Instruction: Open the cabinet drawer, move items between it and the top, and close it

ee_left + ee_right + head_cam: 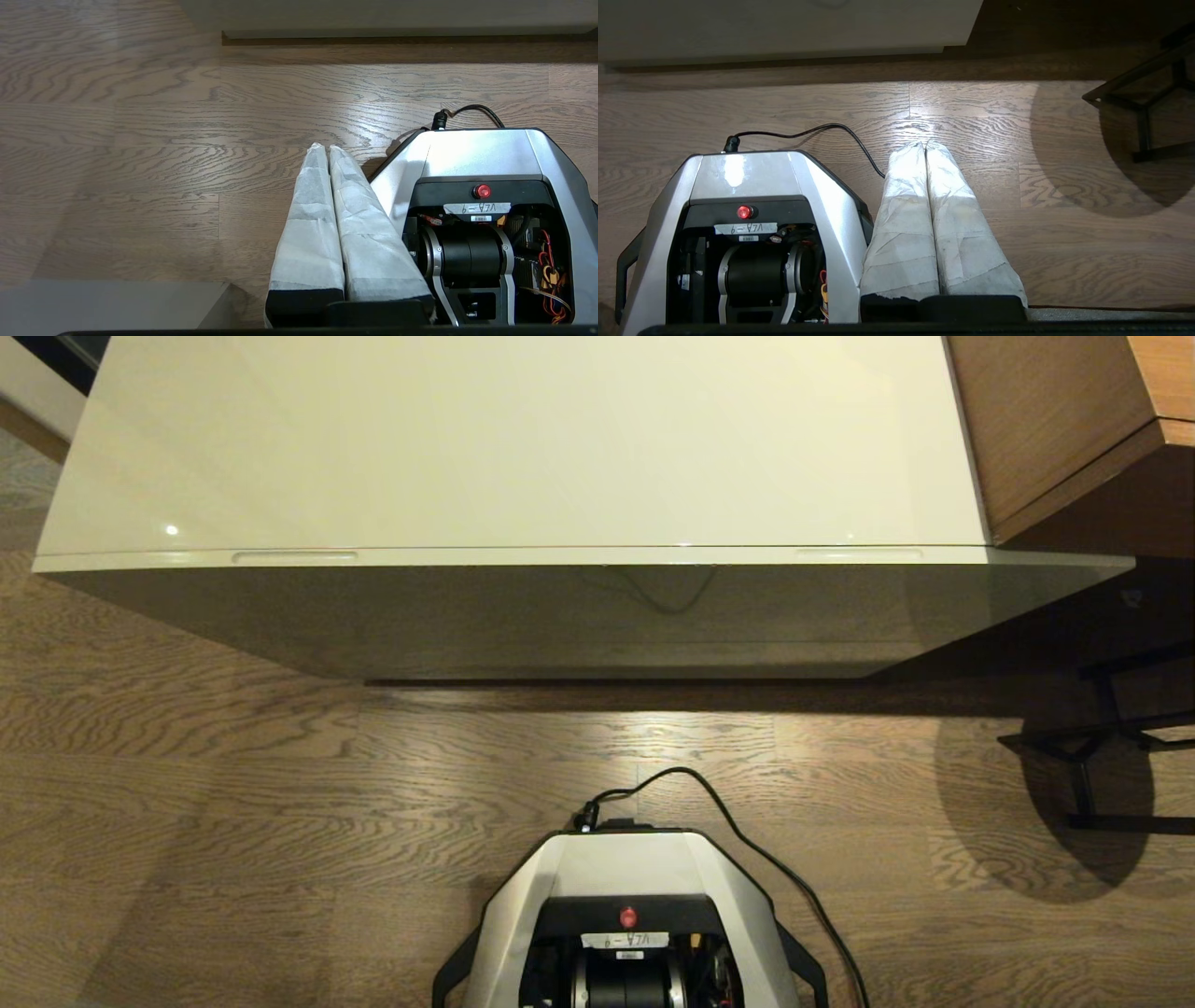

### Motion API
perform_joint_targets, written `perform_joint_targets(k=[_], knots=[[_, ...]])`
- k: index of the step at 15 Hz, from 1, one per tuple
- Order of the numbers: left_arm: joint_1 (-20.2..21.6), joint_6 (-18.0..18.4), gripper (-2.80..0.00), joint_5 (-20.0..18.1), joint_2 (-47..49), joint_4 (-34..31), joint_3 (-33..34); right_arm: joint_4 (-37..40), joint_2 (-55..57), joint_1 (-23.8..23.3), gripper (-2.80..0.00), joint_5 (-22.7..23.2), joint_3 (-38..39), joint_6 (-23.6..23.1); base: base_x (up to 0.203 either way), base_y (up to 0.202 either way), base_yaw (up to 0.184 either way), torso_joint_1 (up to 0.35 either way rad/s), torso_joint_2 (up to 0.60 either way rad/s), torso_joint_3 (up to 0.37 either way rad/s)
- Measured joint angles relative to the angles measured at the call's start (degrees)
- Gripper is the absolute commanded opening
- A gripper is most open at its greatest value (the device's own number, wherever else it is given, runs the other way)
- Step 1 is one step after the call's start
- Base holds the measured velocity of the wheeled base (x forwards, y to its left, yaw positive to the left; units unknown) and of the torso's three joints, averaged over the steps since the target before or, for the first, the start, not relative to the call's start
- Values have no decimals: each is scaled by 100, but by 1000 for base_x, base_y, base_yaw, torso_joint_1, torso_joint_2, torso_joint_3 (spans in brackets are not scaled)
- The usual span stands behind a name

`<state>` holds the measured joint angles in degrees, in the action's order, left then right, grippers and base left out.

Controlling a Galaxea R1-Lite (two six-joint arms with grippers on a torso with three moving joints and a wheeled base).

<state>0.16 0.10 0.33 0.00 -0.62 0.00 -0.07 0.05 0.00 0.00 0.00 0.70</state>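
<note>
Haven't started yet: my left gripper (329, 148) and right gripper (925, 145) are both pinched closed, empty, over the floor. The cabinet drawer (579, 558) sits closed ahead and above them, so next I reach for a front slot (295, 557).

A: Where's the cabinet drawer (579, 558)?
B: Shut, flush under the near edge of the top (523, 439), as wide as the cabinet, with two slim slots left and right.
A: And the top?
B: Glossy cream-white, flat.
</note>
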Motion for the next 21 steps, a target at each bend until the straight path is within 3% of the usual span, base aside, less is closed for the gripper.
perform_joint_targets(k=[21], knots=[[-2,0,-280,-2,0,0,0,0,0,2,-280,0,-2,1,0,0,0,0,0,0]])
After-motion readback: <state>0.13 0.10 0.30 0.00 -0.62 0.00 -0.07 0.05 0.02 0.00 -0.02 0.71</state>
